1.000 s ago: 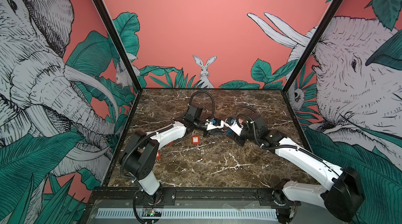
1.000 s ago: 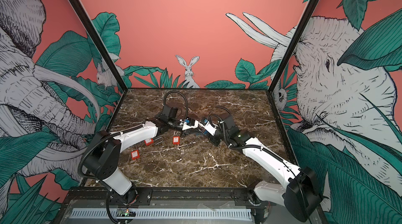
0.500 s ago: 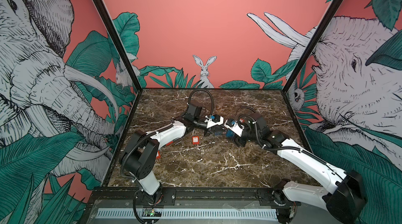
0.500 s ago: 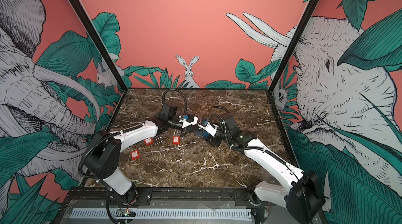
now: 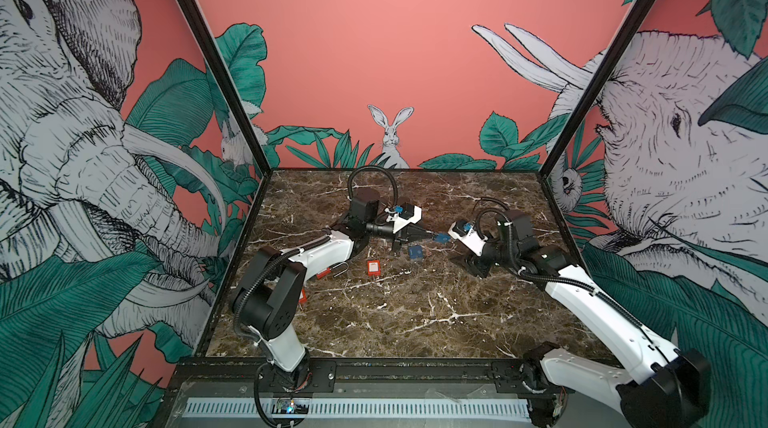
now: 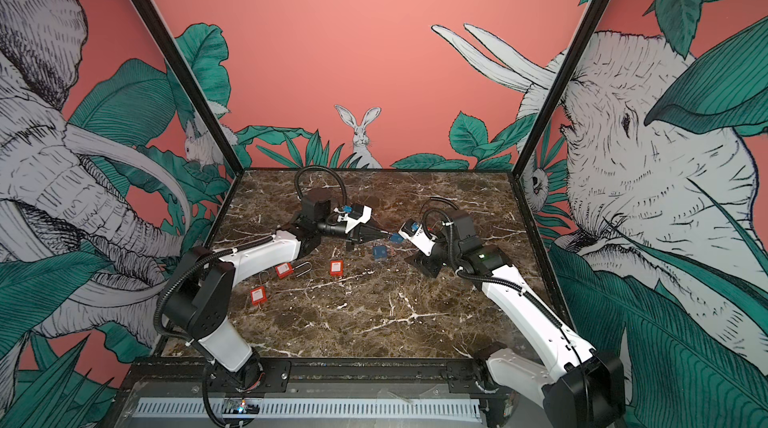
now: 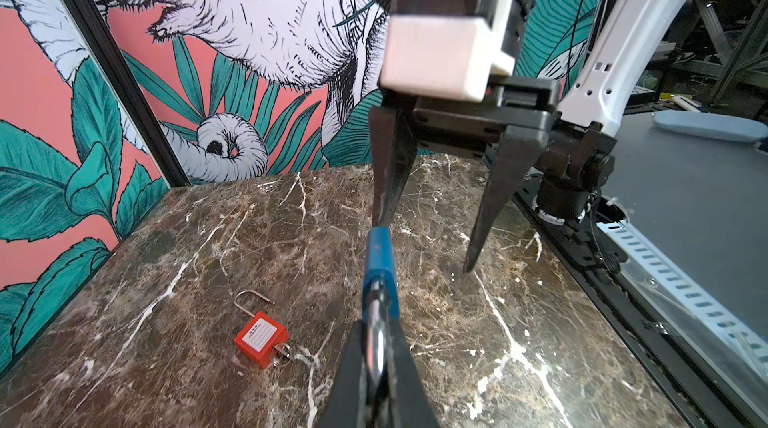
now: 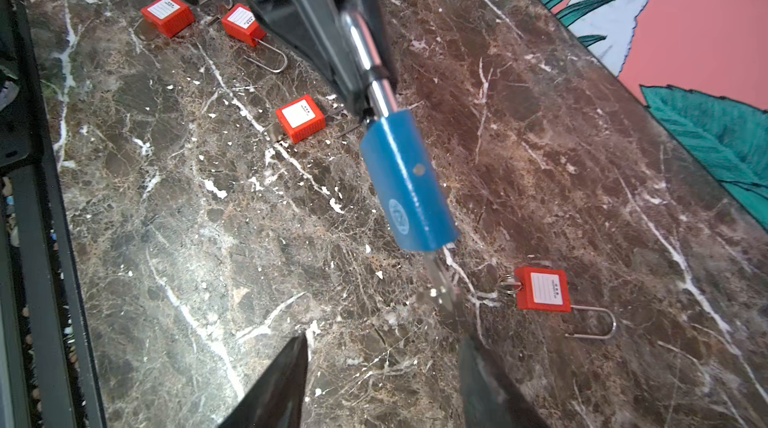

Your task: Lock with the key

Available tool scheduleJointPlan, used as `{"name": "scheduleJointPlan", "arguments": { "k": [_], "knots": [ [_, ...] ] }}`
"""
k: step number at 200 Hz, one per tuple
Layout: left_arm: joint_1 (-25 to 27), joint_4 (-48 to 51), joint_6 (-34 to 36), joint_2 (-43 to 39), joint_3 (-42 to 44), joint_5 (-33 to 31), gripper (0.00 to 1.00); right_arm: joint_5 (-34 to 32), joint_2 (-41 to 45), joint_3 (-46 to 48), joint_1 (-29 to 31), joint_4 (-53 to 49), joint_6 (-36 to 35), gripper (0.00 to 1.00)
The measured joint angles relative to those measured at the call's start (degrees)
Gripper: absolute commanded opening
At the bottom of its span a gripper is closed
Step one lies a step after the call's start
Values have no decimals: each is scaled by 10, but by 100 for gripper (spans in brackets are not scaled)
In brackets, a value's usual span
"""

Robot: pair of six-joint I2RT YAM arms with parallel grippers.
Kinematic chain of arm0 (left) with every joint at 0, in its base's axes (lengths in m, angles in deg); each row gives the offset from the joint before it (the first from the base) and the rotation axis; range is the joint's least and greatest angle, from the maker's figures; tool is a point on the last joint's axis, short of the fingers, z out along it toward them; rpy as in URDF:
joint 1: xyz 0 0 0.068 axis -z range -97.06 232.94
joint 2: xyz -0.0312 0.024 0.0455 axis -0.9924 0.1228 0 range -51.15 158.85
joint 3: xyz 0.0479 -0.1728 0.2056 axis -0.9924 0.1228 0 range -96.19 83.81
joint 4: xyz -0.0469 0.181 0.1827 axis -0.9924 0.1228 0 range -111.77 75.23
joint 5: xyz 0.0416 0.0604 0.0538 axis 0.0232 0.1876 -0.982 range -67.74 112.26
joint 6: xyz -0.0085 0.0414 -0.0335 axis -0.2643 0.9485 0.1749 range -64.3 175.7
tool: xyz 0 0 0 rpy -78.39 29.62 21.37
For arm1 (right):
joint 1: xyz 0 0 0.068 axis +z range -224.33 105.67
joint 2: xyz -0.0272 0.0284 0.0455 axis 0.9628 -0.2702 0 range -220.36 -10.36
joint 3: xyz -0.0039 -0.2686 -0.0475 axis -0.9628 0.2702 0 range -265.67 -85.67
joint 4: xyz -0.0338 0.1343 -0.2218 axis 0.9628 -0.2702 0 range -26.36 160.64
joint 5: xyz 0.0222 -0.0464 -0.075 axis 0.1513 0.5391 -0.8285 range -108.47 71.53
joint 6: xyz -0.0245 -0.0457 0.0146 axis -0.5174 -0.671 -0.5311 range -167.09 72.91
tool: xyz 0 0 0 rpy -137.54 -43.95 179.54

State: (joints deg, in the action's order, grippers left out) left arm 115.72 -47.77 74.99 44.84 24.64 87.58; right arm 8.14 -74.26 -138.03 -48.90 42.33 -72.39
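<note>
right jaws farther from blue padlock (image 5: pixel 441 238)

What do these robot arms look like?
The left arm and right arm are white shells between chunky black joints. A ribbed black cable runs along each. Each wrist carries a white camera mount with a blue plug. The jaws are dark, pointed wedges.

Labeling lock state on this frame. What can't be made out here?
- Key in the blue padlock: blurred in the right wrist view; turn unreadable.
- Shackle: partly covered by the jaws of the left gripper in both wrist views; latched or not is unclear.
- Right gripper: jaws cut off by the right wrist view's bottom edge.
- Red padlock label text: too small in the left wrist view.
</note>
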Motion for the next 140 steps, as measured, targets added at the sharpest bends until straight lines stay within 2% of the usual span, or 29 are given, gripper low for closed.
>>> {"name": "scheduleJointPlan", "arguments": {
  "k": [59,140],
  "knots": [
    [10,-18,-20,0,4,17,0,41,-40,-30,-4,0,-9,47],
    [13,-13,-23,0,5,35,0,90,-56,-36,-4,19,-9,23]
  ]
}}
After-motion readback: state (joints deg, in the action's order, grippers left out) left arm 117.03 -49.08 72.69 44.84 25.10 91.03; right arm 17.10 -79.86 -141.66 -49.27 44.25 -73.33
